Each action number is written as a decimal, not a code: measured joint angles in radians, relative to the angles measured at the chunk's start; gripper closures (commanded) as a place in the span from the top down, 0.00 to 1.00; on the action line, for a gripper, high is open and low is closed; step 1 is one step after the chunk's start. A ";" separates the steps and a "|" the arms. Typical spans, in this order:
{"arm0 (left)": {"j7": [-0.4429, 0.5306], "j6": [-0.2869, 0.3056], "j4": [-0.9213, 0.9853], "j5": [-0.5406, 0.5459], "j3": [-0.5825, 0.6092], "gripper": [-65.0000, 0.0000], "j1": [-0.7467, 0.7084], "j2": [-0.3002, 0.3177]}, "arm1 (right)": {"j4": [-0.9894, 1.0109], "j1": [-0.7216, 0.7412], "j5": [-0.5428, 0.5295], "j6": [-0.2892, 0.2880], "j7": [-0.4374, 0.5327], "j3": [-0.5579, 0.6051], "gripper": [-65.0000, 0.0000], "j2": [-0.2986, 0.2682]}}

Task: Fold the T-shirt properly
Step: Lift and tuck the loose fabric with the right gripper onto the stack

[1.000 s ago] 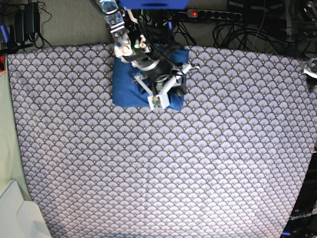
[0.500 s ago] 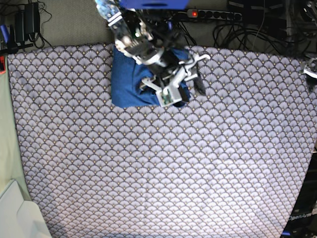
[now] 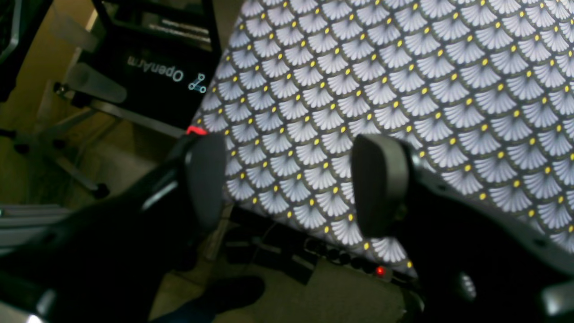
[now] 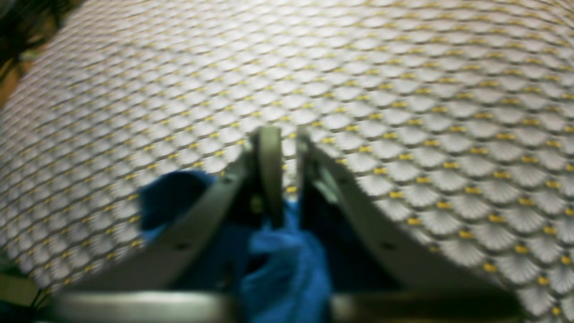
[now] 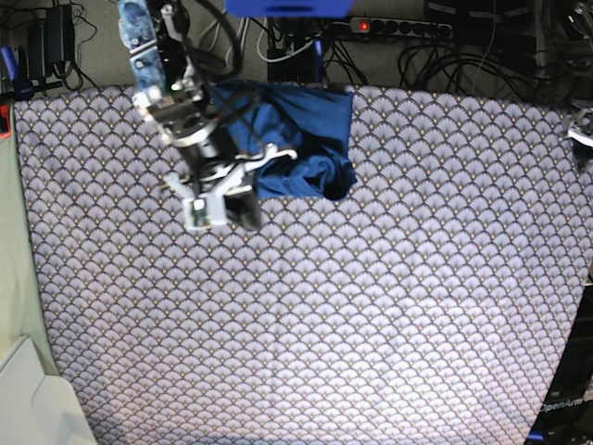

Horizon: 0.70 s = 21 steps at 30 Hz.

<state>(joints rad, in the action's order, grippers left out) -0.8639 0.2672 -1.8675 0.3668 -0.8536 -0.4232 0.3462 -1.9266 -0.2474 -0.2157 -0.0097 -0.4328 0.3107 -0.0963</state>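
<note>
Right wrist view shows us our right gripper (image 4: 283,134) with its grey fingers nearly pressed together, empty, above the folded medium-blue knit T-shirt (image 4: 287,264). That shirt (image 5: 301,139) lies at the far edge of the lavender-white scallop-patterned table cover (image 5: 371,306). Our left gripper (image 3: 287,184) hangs spread over the cover's corner.
</note>
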 measured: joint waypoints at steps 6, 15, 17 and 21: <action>0.000 0.000 0.000 0.000 0.001 0.66 0.000 0.000 | 0.056 0.000 -0.002 0.000 -0.053 -0.031 0.00 0.005; 0.000 -0.001 0.000 0.000 0.001 0.66 0.000 -0.003 | 0.119 -0.073 -0.003 -0.124 -0.057 0.059 0.00 -0.023; -0.002 -0.001 0.000 0.000 0.002 0.66 0.010 -0.003 | 0.106 -0.107 0.009 -0.151 -0.057 0.076 0.00 -0.026; 0.000 0.003 -0.001 0.004 0.005 0.66 0.025 -0.003 | 0.076 -0.130 0.009 -0.285 -0.061 0.132 0.00 -0.047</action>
<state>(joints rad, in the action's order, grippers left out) -0.8642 0.2707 -1.8683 0.3706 -0.8490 -0.3981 0.3435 -1.8511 -0.3775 -0.2070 -0.2943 -0.4938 0.4423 -0.1429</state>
